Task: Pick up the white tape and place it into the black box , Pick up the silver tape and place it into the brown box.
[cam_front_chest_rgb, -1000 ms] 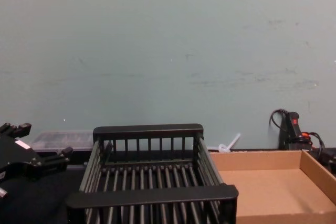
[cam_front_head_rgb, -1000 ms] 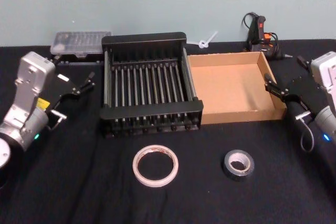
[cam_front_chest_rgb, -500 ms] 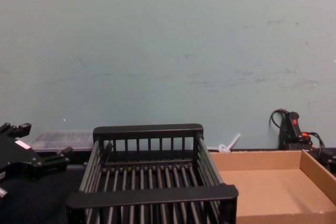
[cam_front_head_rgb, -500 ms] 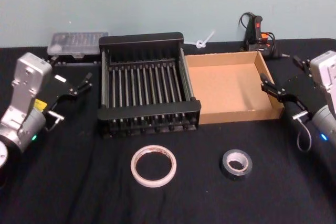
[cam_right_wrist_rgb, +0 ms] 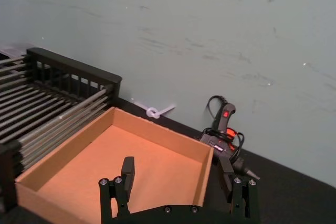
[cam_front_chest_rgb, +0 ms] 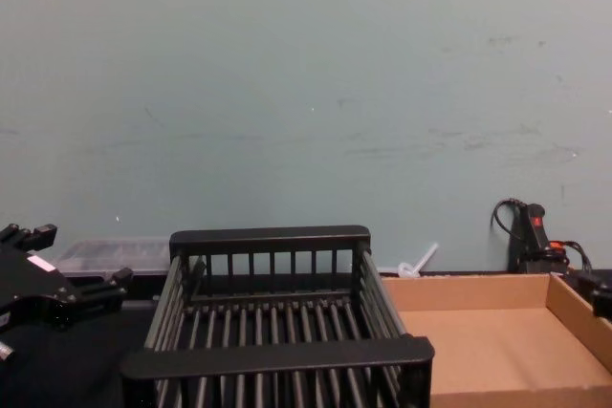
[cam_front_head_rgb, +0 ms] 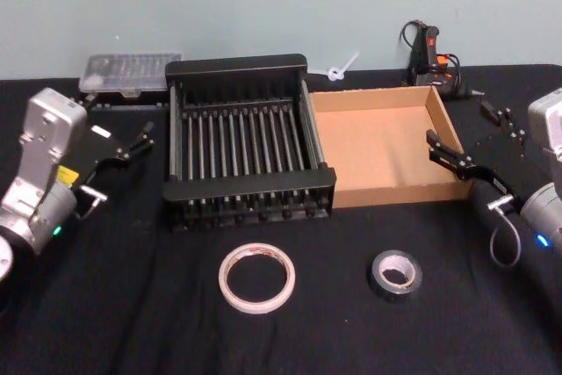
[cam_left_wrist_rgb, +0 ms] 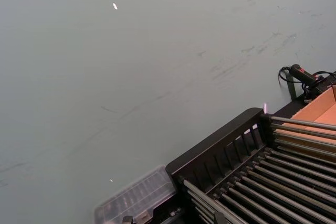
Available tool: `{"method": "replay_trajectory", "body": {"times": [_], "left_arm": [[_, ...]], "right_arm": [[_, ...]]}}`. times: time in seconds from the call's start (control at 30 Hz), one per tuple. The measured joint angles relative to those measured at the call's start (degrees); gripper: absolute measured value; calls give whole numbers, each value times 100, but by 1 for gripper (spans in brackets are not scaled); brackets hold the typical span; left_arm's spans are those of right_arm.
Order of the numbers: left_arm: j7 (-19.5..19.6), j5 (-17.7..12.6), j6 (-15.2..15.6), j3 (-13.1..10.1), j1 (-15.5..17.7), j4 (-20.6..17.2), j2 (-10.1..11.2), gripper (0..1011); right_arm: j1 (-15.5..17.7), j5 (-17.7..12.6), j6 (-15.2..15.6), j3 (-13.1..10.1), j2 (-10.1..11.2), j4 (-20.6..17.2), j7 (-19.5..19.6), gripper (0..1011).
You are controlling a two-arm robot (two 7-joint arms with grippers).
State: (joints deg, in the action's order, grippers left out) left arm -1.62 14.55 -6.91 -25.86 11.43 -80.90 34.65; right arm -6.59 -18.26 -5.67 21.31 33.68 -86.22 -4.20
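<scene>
The white tape [cam_front_head_rgb: 256, 277] lies flat on the black cloth in front of the black box [cam_front_head_rgb: 250, 195]. To its right, the smaller silver tape [cam_front_head_rgb: 395, 274] lies in front of the brown box [cam_front_head_rgb: 395, 194]. The two boxes stand side by side, each with nothing inside. My left gripper [cam_front_head_rgb: 118, 120] hovers open left of the black box, well back from the white tape. My right gripper [cam_front_head_rgb: 457, 120] is open at the brown box's right wall; the right wrist view shows its fingers [cam_right_wrist_rgb: 127, 167] spread over that box [cam_right_wrist_rgb: 163, 129].
A clear plastic case [cam_front_head_rgb: 132, 72] sits behind the black box at the left. A white zip tie [cam_front_head_rgb: 341, 68] and a black and red corded tool [cam_front_head_rgb: 428, 50] lie by the wall behind the brown box. Black cloth covers the table.
My right gripper has turned and reached a little left over the brown box's right wall. The left arm and both tapes have stayed put.
</scene>
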Motion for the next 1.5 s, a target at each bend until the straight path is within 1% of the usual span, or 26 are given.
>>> {"method": "replay_trajectory", "body": {"times": [0.37,0.43,0.7,1.0,1.1,1.17,1.23,1.33,1.4,1.5], "left_arm": [[0,0,0,0,0,0,0,1001],[0,0,0,0,0,0,0,1001],[0,0,0,0,0,0,0,1001],[0,0,0,0,0,0,0,1001],[0,0,0,0,0,0,0,1002],[0,0,0,0,0,0,0,1001],[0,0,0,0,0,0,0,1001],[0,0,0,0,0,0,0,1001],[0,0,0,0,0,0,0,1001],[0,0,0,0,0,0,-1,1001]], "right_arm": [[467,-258,399,-196,36,-617,-183,1002],[592,-342,542,-239,43,-771,-256,1002],[854,-534,949,-319,53,-1064,-467,1002],[1066,-543,1316,-326,100,-1282,-660,1002],[1143,-529,1529,-321,133,-1366,-748,1002],[1155,-528,1573,-322,140,-1384,-766,1002],[1198,-511,1738,-326,178,-1449,-832,1000],[1220,-495,1881,-332,209,-1490,-888,1002],[1232,-474,2069,-335,243,-1528,-958,1002],[1236,-457,2180,-338,256,-1540,-1012,1002]]}}
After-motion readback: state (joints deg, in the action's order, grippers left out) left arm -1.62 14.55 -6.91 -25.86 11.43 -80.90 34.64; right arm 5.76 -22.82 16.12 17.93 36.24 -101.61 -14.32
